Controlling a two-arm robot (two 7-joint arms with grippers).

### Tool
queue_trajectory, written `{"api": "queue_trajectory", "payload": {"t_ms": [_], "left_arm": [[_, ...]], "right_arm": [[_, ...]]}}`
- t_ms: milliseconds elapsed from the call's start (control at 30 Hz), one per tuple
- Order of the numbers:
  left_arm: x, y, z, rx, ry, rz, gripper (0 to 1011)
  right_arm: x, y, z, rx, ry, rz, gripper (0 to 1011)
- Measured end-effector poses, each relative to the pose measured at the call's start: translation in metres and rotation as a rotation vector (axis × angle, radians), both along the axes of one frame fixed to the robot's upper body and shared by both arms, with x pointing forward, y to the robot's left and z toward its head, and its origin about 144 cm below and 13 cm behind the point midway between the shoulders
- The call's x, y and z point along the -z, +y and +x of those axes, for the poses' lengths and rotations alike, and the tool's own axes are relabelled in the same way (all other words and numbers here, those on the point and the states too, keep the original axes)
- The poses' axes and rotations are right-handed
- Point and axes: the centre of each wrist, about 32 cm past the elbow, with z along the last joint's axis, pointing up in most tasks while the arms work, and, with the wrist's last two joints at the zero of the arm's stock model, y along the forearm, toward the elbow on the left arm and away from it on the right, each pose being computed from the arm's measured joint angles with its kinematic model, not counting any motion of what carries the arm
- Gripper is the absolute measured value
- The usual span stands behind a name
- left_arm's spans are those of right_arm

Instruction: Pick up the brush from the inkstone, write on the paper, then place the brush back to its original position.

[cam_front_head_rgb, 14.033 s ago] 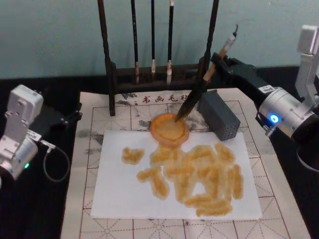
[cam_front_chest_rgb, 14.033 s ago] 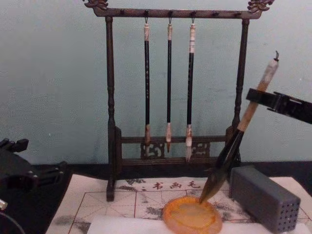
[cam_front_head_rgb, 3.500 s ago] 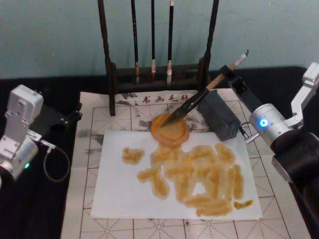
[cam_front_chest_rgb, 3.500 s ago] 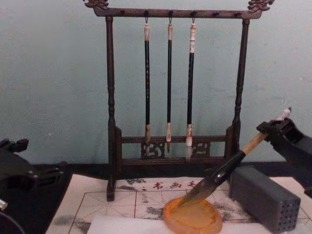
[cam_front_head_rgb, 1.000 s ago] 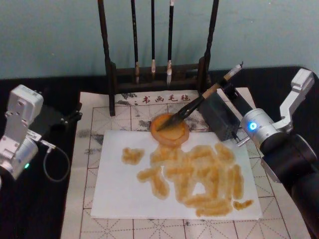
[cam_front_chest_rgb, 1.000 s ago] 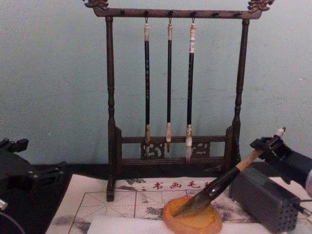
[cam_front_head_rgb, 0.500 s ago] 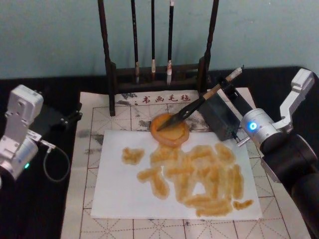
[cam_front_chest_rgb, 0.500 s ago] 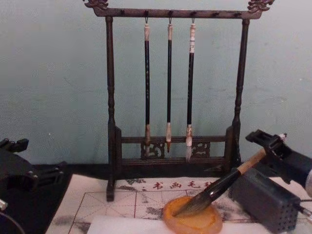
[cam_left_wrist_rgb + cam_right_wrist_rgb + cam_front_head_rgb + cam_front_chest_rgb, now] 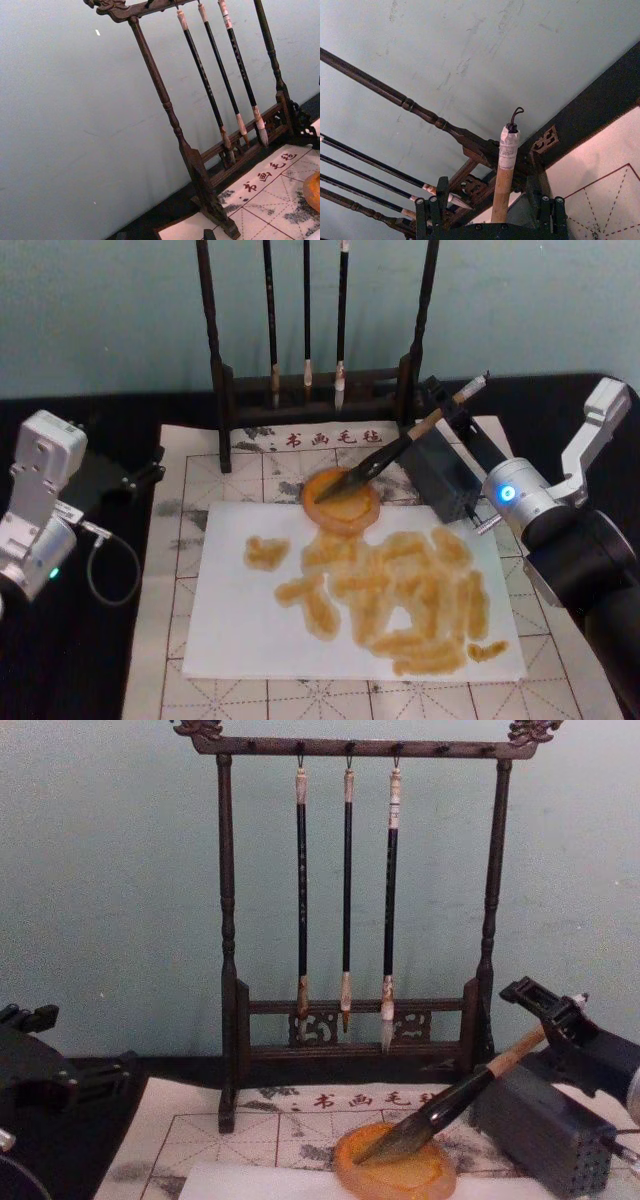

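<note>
Brush (image 9: 385,457) back on inkstone (image 9: 341,500), bristles resting in dish. Right gripper (image 9: 556,1010) spread around handle; next, retreat without nudging. Left gripper (image 9: 148,474) parked.

The brush (image 9: 395,452) has a tan wooden handle, a smooth black lower part and soft dark bristles. The inkstone (image 9: 341,500) looks glossy and amber. The paper (image 9: 245,615) is matt white, blotched with orange stains. The rack (image 9: 227,970) is dark turned wood. The block (image 9: 540,1130) looks like matt grey plastic. The right gripper (image 9: 548,1005) is matt black.
</note>
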Motion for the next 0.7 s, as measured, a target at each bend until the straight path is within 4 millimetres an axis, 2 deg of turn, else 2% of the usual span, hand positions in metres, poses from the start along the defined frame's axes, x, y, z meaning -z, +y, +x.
{"api": "queue_trajectory", "payload": {"t_ms": [433, 700], "left_arm": [[0.000, 0.000, 0.000, 0.000, 0.000, 0.000, 1001], [0.000, 0.000, 0.000, 0.000, 0.000, 0.000, 1001]], "right_arm": [[-0.002, -0.014, -0.012, -0.015, 0.037, 0.014, 1002], [-0.006, -0.026, -0.037, -0.039, 0.052, 0.017, 1002]]}}
